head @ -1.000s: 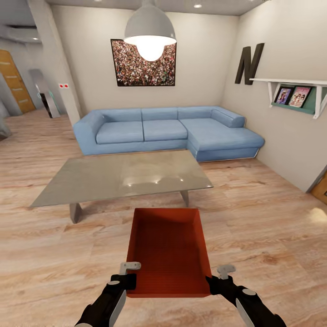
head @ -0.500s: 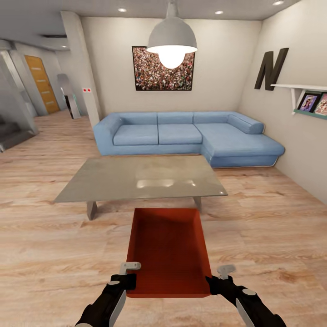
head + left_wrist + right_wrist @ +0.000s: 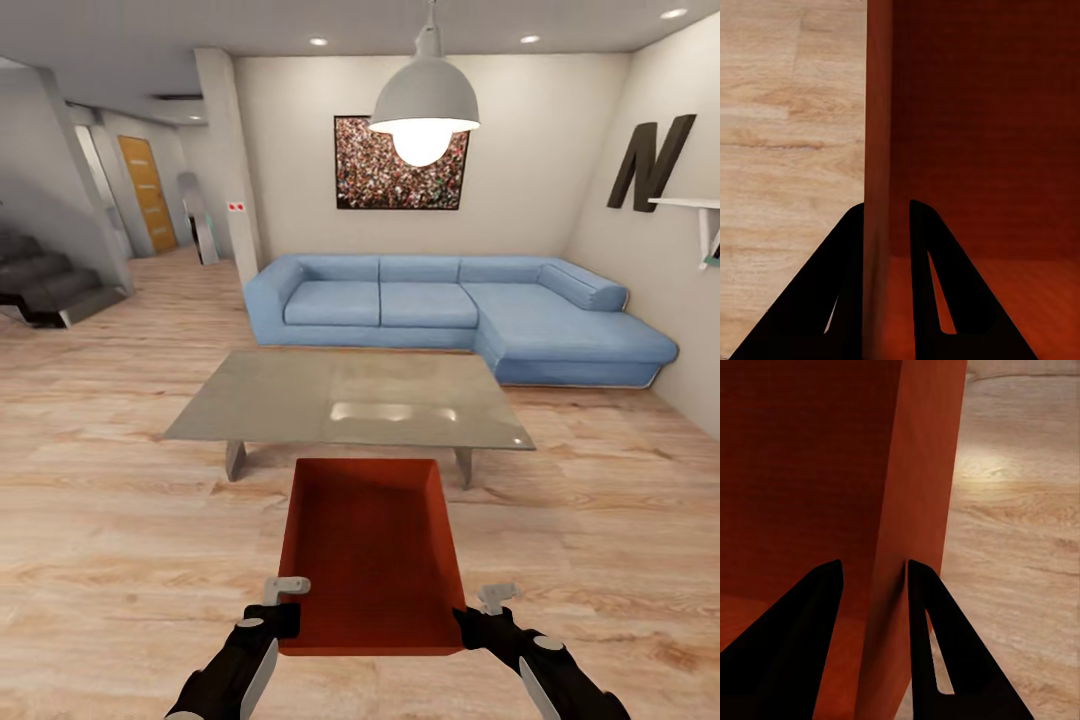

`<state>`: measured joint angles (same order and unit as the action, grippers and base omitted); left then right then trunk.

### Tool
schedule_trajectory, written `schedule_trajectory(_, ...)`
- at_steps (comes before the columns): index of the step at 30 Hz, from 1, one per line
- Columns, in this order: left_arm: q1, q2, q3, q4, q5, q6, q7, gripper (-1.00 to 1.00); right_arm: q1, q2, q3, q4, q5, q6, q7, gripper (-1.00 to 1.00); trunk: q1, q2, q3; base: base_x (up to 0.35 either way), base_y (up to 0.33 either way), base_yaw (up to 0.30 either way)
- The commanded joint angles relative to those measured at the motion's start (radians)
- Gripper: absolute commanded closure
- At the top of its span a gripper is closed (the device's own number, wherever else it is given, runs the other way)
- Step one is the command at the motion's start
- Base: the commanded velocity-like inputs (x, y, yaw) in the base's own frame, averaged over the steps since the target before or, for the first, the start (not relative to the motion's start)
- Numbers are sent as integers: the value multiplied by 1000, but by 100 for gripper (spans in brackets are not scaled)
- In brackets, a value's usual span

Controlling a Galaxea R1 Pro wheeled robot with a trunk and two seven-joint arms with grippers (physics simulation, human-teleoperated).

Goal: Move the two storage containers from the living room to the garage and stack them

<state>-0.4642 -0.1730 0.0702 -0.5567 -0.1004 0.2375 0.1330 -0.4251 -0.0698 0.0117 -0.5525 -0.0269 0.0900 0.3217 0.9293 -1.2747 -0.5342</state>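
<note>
One orange-red lidless storage container (image 3: pixel 370 560) is held in front of me above the light wood-plank floor (image 3: pixel 120 540) of the living room. My left gripper (image 3: pixel 287 612) is shut on its left wall near the near corner. My right gripper (image 3: pixel 468 620) is shut on its right wall. In the left wrist view the black fingers (image 3: pixel 851 285) straddle the thin wall of the container (image 3: pixel 975 135), one inside and one outside. The right wrist view shows the same pinch, my right gripper (image 3: pixel 874 574) closed over the wall of the container (image 3: pixel 810 457). The box looks empty.
A low glass coffee table (image 3: pixel 350 400) stands just beyond the container. Behind it sits a blue corner sofa (image 3: pixel 450 310). A pendant lamp (image 3: pixel 425 100) hangs overhead. At the far left are dark stairs (image 3: pixel 45 285) and an orange door (image 3: pixel 148 190) down a hallway.
The whole room has slid to the right in the head view, so the camera has turned left; stairs have come into view. Container and both grippers keep their places in the picture.
</note>
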Motion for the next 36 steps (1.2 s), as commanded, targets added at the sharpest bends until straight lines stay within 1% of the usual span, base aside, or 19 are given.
schedule_trajectory(1, -1, -1, 8, -3, -22, 6, 4, 100, 0, -1, 1, -1, 1, 7, 2, 100, -4, 7, 3, 0, 0, 223)
schedule_trajectory(36, -1, -1, 8, -3, -22, 6, 2, 100, 0, -1, 1, -1, 1, 7, 2, 100, -138, 252, 155, 0, 0, 224)
